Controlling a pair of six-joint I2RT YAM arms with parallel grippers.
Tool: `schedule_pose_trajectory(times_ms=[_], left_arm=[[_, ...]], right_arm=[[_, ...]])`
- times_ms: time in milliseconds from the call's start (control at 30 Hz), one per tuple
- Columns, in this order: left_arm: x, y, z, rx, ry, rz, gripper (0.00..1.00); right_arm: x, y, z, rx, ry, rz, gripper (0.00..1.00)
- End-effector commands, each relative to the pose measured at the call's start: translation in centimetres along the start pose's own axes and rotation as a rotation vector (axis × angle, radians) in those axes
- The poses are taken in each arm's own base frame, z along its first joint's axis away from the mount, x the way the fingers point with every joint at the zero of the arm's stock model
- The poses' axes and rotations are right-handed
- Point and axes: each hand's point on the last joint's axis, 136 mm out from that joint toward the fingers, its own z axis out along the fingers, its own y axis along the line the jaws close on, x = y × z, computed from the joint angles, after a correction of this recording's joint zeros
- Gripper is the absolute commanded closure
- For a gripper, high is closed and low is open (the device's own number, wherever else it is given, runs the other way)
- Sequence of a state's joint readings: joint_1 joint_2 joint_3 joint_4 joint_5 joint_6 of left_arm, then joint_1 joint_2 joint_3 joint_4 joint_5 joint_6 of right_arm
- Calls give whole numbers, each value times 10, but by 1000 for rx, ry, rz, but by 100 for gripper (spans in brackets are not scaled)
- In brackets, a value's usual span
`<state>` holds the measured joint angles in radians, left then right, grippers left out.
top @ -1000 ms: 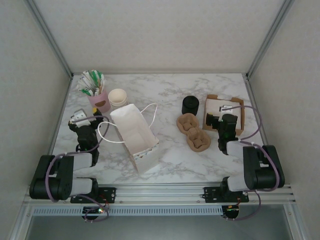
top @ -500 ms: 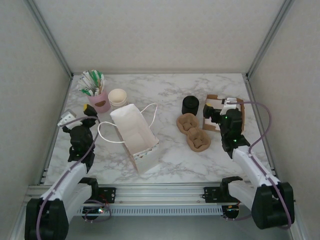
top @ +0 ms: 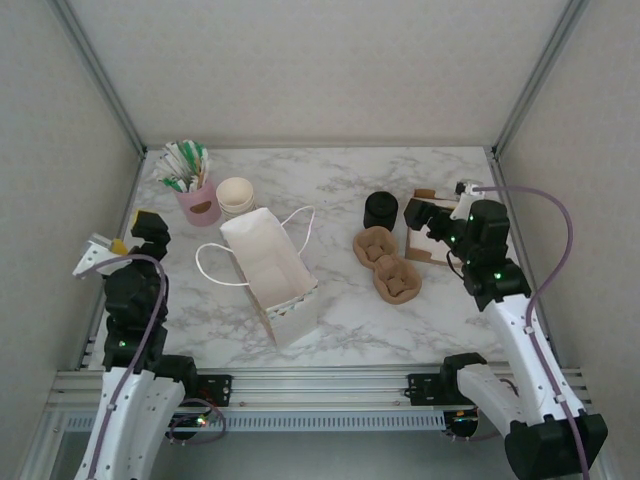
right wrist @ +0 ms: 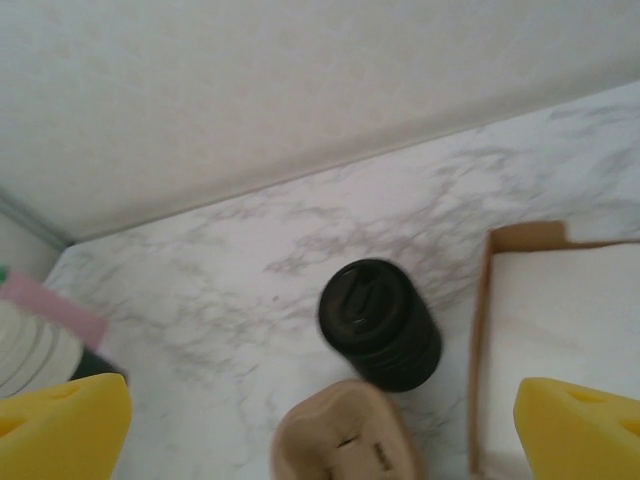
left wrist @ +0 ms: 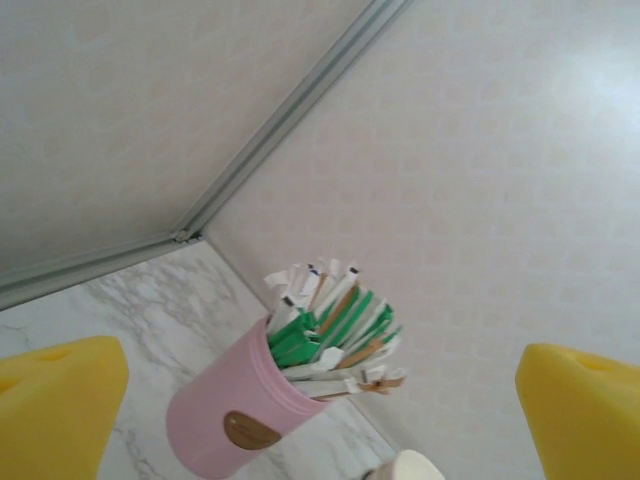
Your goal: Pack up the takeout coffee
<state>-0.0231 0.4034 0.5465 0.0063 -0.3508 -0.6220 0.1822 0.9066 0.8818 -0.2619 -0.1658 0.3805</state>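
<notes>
From above, the takeout coffee [top: 381, 210] stands upright on the marble table [top: 330, 175], right of the middle, just behind the 2 brown pulp carriers [top: 388, 264]. The white paper bag [top: 272, 275] lies flat left of the middle, well apart from the cup. The right gripper [top: 420, 228] hovers over the cardboard tray [top: 427, 195], near the cup but not touching it. The left gripper [top: 135, 232] is raised at the left edge of the table, near the pink holder [top: 198, 203] and the cream cups [top: 235, 193].

In the left wrist view, the 2 yellow fingers [left wrist: 60, 400] stand far apart at the edges of the picture, released, with nothing between them. They face the pink holder full of packets.

In the right wrist view, the yellow fingers [right wrist: 65, 415] are also spread wide and carry nothing. The coffee [right wrist: 380, 325] is ahead of them, lid on, between a pulp carrier and the tray.

As I judge it, no part of the packing is done. The cup is not grasped and is in no carrier and no bag. All is left: to take the cup, to place it, and probably to bring it to the bag. The right arm seems the better placed to begin.
</notes>
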Motion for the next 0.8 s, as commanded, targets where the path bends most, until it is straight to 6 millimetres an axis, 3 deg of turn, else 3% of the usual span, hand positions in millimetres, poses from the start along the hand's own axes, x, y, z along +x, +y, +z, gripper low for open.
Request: schedule_pose_trajectory(times_ms=[0,233,533,767], left_arm=[[17,-7,-9,23,149,30,0],[19,-19,-12,51,216,60,1],[21,-25,-9,44,252,50,1],[35,-20,1,11,292,24,0]], right_arm=[[22,32,3,-168,180,69,1],[19,93,-2,-317,306,12,9],[30,185,-37,-545,447,-134,12],[65,213,-49,-556,562,-268,22]])
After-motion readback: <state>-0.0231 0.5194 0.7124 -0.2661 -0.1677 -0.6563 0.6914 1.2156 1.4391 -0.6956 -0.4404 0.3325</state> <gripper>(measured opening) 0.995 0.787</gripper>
